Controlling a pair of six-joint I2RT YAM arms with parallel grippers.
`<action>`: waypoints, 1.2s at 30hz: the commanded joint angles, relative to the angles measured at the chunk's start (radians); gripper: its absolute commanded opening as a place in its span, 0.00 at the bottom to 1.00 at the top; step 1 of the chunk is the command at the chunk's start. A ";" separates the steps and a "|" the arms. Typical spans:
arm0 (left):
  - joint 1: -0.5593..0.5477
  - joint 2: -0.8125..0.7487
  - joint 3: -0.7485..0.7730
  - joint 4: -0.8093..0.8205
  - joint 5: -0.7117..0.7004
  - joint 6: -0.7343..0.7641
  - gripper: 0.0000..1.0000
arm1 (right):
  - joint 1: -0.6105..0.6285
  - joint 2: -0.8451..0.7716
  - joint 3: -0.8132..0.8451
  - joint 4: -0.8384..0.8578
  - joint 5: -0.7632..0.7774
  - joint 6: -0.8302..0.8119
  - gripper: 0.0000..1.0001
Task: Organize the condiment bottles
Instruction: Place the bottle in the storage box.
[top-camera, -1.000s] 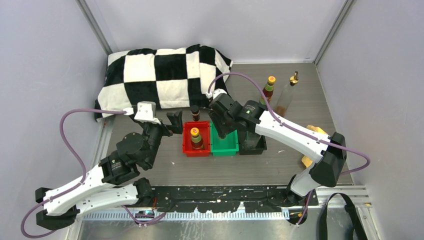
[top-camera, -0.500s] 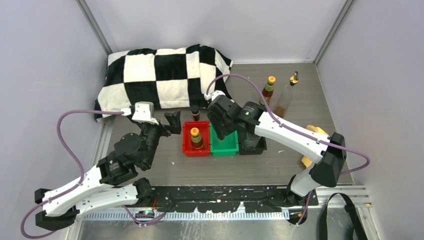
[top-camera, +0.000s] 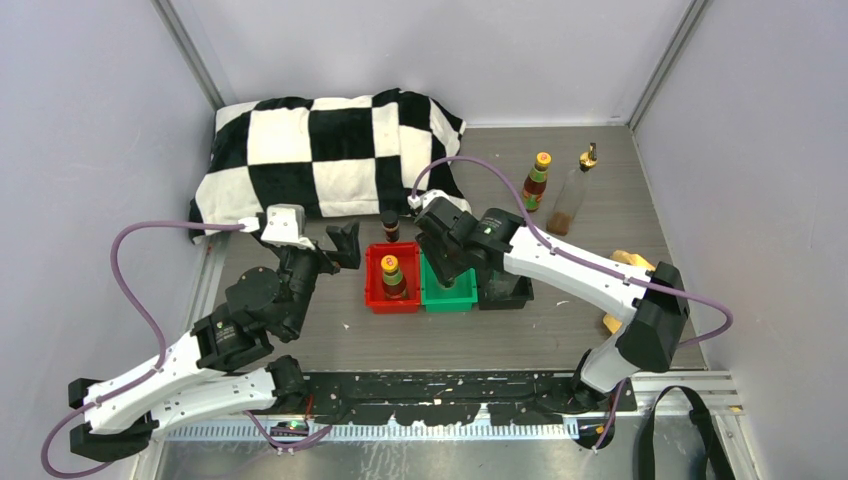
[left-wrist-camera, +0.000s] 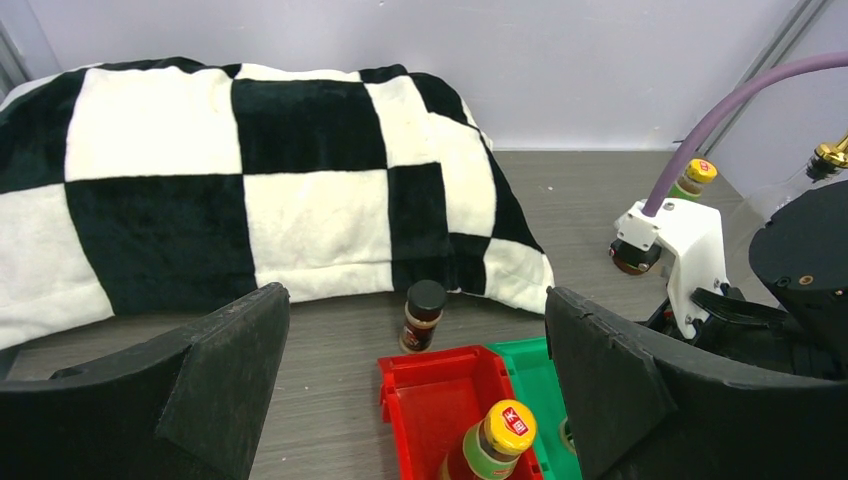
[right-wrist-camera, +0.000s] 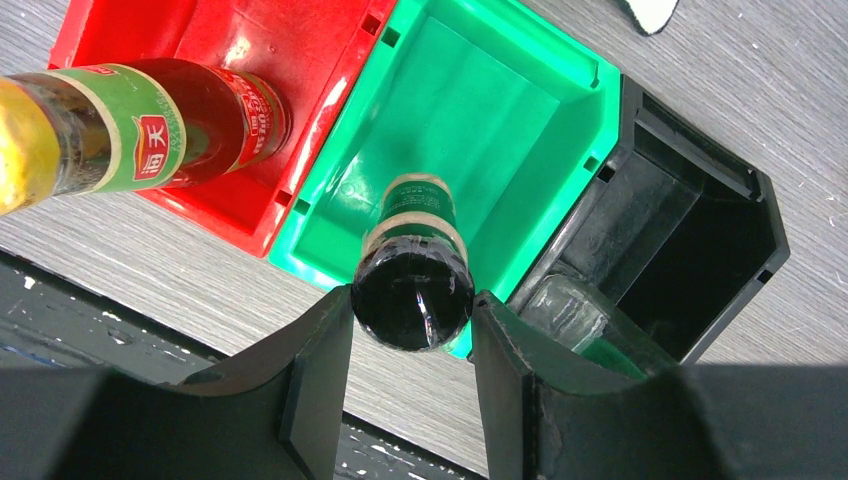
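The right gripper (right-wrist-camera: 412, 322) pinches the cap of a short dark bottle (right-wrist-camera: 420, 212) standing inside the green tray (right-wrist-camera: 500, 130). Whether its base touches the floor is hard to tell. It should lower straight, stay centred, then release. The left gripper (left-wrist-camera: 417, 345) hovers spread near the red tray (top-camera: 371, 280).

Pale lavender walls (top-camera: 90, 130) enclosed a grey wood-grain table (top-camera: 490, 140) under even, shadowless light. A black-and-white checkered cloth (top-camera: 320, 150) lay bunched against the back wall, and metal rails (top-camera: 188, 48) ran up the far corners.
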 joint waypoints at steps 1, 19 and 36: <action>-0.002 -0.009 0.016 0.010 -0.013 -0.013 1.00 | 0.005 -0.004 -0.003 0.041 0.003 0.011 0.01; -0.002 -0.009 0.011 0.009 -0.006 -0.020 1.00 | 0.005 0.021 -0.027 0.062 -0.014 0.010 0.01; -0.002 -0.003 0.008 0.009 -0.006 -0.026 1.00 | 0.005 0.019 -0.076 0.101 -0.030 0.022 0.01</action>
